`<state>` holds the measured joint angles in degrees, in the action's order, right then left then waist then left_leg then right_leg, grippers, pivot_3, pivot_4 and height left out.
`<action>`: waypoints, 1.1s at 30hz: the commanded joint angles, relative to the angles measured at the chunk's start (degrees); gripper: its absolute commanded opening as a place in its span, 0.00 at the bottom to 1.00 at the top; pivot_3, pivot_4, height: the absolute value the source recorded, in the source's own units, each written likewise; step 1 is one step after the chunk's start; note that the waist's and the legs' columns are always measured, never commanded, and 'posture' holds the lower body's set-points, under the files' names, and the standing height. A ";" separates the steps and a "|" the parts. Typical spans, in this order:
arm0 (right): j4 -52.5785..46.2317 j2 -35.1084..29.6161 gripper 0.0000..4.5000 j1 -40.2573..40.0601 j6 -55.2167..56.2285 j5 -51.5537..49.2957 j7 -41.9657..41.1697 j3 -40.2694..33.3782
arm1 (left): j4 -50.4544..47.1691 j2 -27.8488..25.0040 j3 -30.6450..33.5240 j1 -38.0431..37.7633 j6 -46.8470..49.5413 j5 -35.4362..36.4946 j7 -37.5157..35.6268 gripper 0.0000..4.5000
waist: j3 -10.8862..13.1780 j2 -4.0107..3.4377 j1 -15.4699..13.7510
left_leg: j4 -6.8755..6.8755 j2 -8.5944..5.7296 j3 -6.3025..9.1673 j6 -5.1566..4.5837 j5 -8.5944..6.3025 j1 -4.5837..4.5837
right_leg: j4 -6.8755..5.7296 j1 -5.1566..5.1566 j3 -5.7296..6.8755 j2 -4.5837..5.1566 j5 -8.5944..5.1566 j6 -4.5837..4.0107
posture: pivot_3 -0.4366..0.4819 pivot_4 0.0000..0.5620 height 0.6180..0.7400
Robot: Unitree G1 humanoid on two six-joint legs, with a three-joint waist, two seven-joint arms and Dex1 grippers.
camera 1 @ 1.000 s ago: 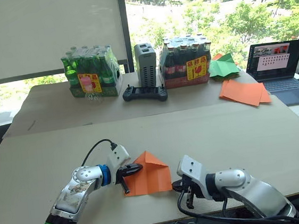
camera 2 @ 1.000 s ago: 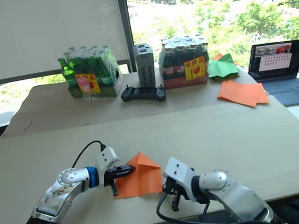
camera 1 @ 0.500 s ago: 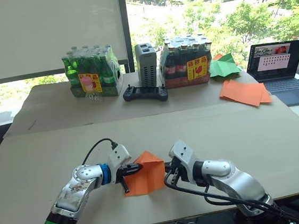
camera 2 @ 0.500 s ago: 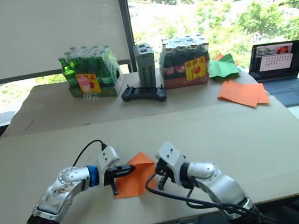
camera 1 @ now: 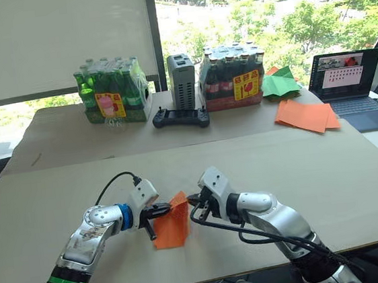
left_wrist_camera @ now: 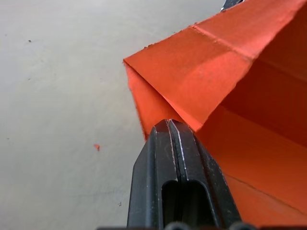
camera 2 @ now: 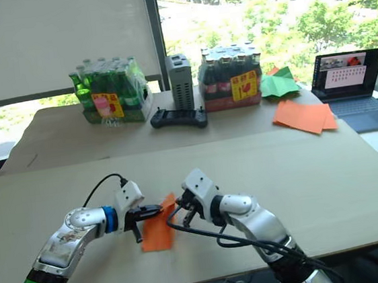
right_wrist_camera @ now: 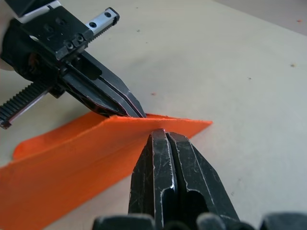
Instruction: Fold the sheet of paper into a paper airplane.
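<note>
The sheet of paper [camera 1: 172, 228] is bright orange and stands half folded near the table's front edge, its right half lifted up and over toward the left. My left gripper [camera 1: 164, 210] is shut on the sheet's left upper edge; the left wrist view shows its closed fingertips [left_wrist_camera: 168, 132] against the creased sheet of paper [left_wrist_camera: 216, 91]. Right beside it, my right gripper [camera 1: 192, 200] is shut on the raised right edge. In the right wrist view its closed fingers [right_wrist_camera: 165, 158] pinch the paper's [right_wrist_camera: 86, 153] top edge, close to the left gripper [right_wrist_camera: 122, 103].
At the back stand a pack of green bottles [camera 1: 108, 94], a grey box [camera 1: 183, 81], a black controller [camera 1: 180, 117] and a pack of dark bottles [camera 1: 232, 77]. Green paper [camera 1: 281, 83], a pile of flat orange sheets [camera 1: 307, 115] and a laptop [camera 1: 348, 81] lie back right.
My right gripper has swung left and upward from the paper's front right, carrying that edge over toward the left gripper. The flat sheet now stands narrow and folded. The left gripper has held its place.
</note>
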<state>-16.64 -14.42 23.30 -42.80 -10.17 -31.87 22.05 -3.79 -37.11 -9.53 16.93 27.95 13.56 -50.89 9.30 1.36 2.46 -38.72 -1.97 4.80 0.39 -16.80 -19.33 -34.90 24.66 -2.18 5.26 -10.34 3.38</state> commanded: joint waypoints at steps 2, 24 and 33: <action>-1.01 0.32 0.00 0.17 1.47 0.45 0.02 0.70 | -2.26 -1.53 2.47 -0.76 2.07 0.32 0.62 0.01 | 0.01 0.01 -0.02 | 0.00 0.00 0.00 0.00 0.00 -0.04 | 0.01 0.03 0.00 0.01 0.02 -0.03 | 0.48 0.27 0.86; -0.20 0.48 0.00 0.13 1.20 1.24 0.34 1.59 | -4.12 2.93 -3.65 0.88 2.49 -0.35 -1.55 0.01 | 0.01 0.01 -0.40 | -0.10 -0.04 -0.02 0.02 0.01 -0.57 | -0.06 0.53 0.00 0.01 0.33 -0.50 | 0.48 0.27 0.86; -3.93 -3.48 0.00 -3.55 0.41 0.70 -0.20 -0.55 | -4.91 2.38 -2.93 1.90 2.43 -0.08 -2.29 0.01 | 0.01 0.01 -0.44 | -0.10 -0.05 -0.03 0.02 0.01 -0.59 | -0.04 0.54 0.00 0.02 0.33 -0.49 | 0.48 0.27 0.86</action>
<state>-17.97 -17.62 19.98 -42.82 -9.20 -31.98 22.77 -6.97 -34.46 -12.18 17.93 30.53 13.37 -52.39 9.31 1.37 2.03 -38.82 -2.03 4.76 0.40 -16.79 -19.93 -34.94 25.19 -2.19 5.29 -10.01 2.89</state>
